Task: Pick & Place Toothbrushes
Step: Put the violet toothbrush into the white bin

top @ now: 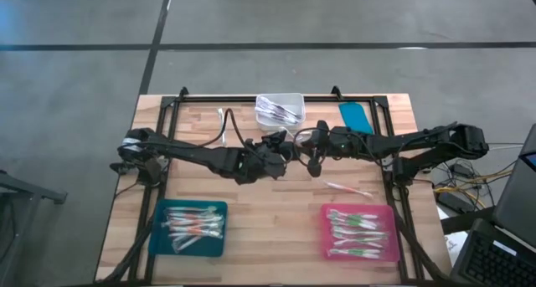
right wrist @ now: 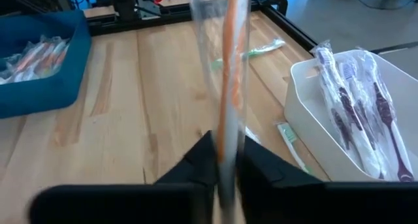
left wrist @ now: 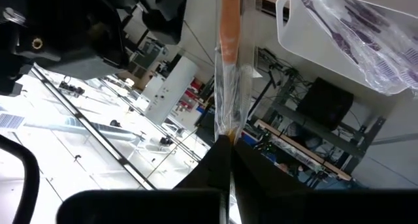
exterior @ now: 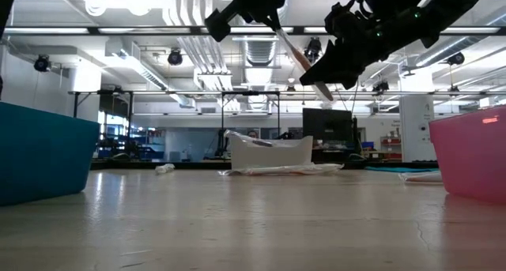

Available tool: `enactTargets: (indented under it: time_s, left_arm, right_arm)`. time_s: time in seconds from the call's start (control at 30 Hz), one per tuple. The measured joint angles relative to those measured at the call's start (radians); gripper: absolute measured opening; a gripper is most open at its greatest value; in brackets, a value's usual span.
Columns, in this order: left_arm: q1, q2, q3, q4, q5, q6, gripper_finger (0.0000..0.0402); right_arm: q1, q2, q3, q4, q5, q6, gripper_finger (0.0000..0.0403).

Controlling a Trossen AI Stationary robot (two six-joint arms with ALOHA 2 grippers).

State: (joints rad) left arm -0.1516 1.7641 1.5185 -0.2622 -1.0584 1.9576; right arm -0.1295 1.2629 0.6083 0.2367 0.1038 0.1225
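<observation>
An orange toothbrush in a clear wrapper (exterior: 299, 59) hangs slanted high above the table's middle, between my two grippers. My left gripper (left wrist: 227, 142) is shut on it, coming from the table's left (top: 283, 153). My right gripper (right wrist: 225, 149) is shut on it, coming from the right (top: 312, 156). More wrapped toothbrushes lie in the white bin (top: 280, 110), in the teal tray (top: 188, 227) and in the pink tray (top: 360, 233). Some toothbrushes lie loose on the table. My left gripper pinches the wrapped orange toothbrush between its two fingers near one end (left wrist: 226, 127). The brush runs on straight ahead of the fingers. It is lifted clear of the table. My right gripper pinches the same toothbrush through its clear wrapper (right wrist: 226, 129) between its two fingers. The fingers come slanting down from the table's right, and the brush runs on ahead of them. It hangs clear of the table.
A teal lid (top: 356, 117) lies at the far right beside the white bin. One loose toothbrush (top: 222, 120) lies at the far left of the bin. Bare wood (top: 268, 203) shows between the two trays at the near side.
</observation>
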Motion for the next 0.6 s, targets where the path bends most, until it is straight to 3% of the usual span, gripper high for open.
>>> enactTargets:
  time_s: [0.13, 0.27, 0.6]
  left_arm:
    - [0.001, 0.0, 0.0, -0.006, 0.023, -0.018, 0.0014]
    - [0.001, -0.002, 0.0, -0.022, 0.048, -0.174, 0.0034]
    - [0.0, -0.002, 0.0, -0.025, 0.066, -0.469, 0.0127]
  right_arm:
    - [0.0, 0.0, 0.0, -0.003, 0.0, -0.003, 0.0021]
    - [0.0, 0.0, 0.0, -0.009, -0.001, 0.005, 0.0021]
    - [-0.003, -0.024, 0.0, -0.016, 0.005, -0.002, 0.002]
